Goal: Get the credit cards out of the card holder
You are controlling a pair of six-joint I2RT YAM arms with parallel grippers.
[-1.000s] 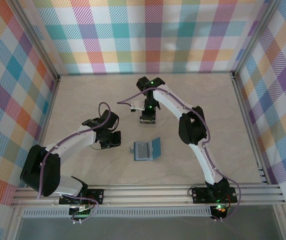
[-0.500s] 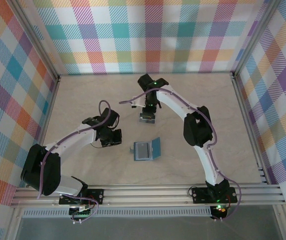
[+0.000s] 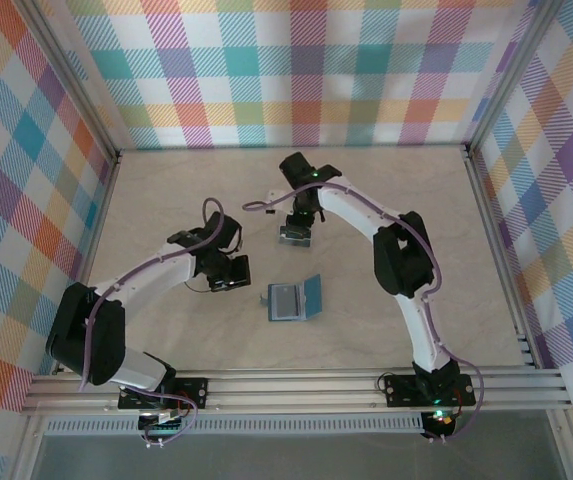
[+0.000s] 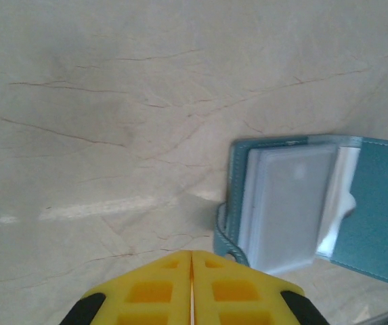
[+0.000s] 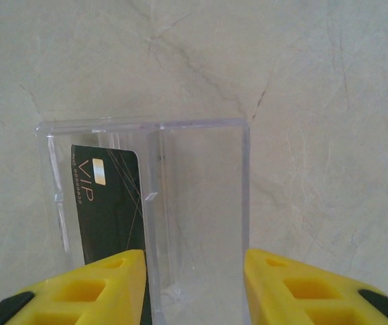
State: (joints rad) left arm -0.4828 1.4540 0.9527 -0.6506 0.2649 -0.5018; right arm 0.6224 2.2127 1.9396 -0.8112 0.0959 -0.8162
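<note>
Left wrist view: card holder (image 4: 302,203) is lying open on the tabletop (image 4: 112,101), right of the left gripper (image 4: 191,261), whose fingers are pressing together. Right gripper (image 5: 194,261) is hanging spread over a clear tray (image 5: 200,169) holding one dark credit card (image 5: 109,203). Cards are looking thin, stiff and slick; pinch an exposed edge.

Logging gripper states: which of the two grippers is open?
The right gripper, yellow fingers spread at the clear box with a black VIP card in it; the left gripper has its fingers pressed together.

A pale marbled table (image 3: 166,200) is carrying two things. A teal card holder (image 4: 295,203) is lying open just ahead and right of the left gripper (image 4: 191,254). A clear plastic box (image 5: 200,203) is sitting directly under the right gripper (image 5: 192,257).
</note>
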